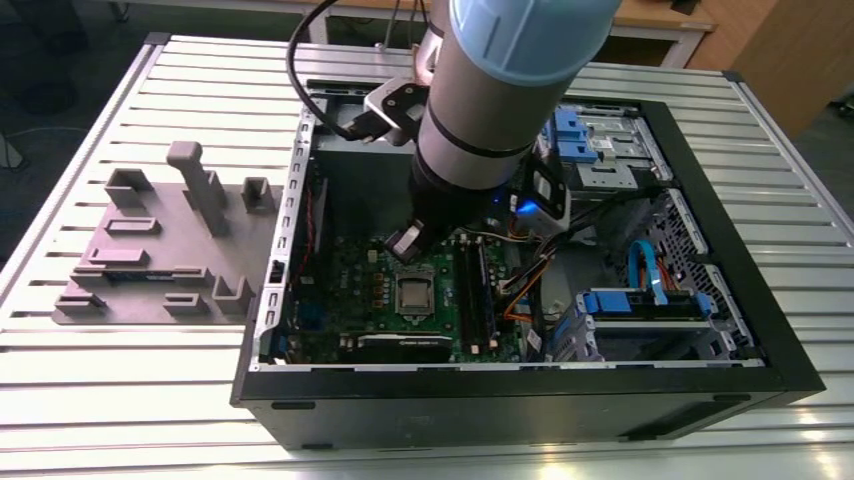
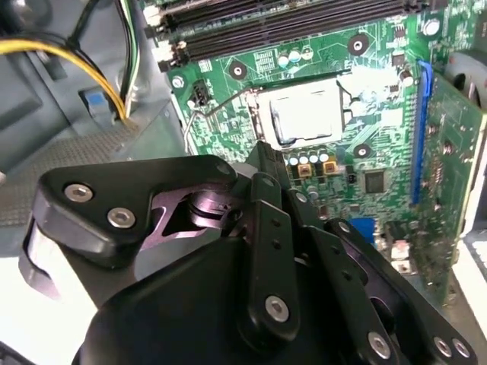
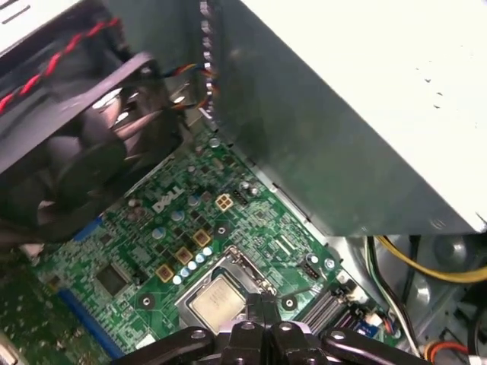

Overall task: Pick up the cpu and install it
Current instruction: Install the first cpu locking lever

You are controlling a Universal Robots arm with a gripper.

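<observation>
While the arm (image 1: 494, 90) reaches into the open case (image 1: 534, 385), the cpu (image 2: 306, 112) already lies in its socket on the green board (image 3: 152, 251).
Both wrist views put the tool (image 3: 261, 308) just above the cpu, fingers (image 2: 268, 163) seemingly pressed together with nothing between them. Beside the case, a grey fixture (image 1: 160, 250) sits on the slatted tabletop (image 1: 120, 400).

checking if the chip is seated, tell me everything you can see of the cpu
The cpu is a small flat square chip with a shiny silver-grey metal top and a thin pale rim. It lies flat inside the square socket frame on the green motherboard, inside the open computer case. Both wrist views and the exterior view show it there. The gripper hangs just above, apart from it; nothing else rests on its top.
</observation>
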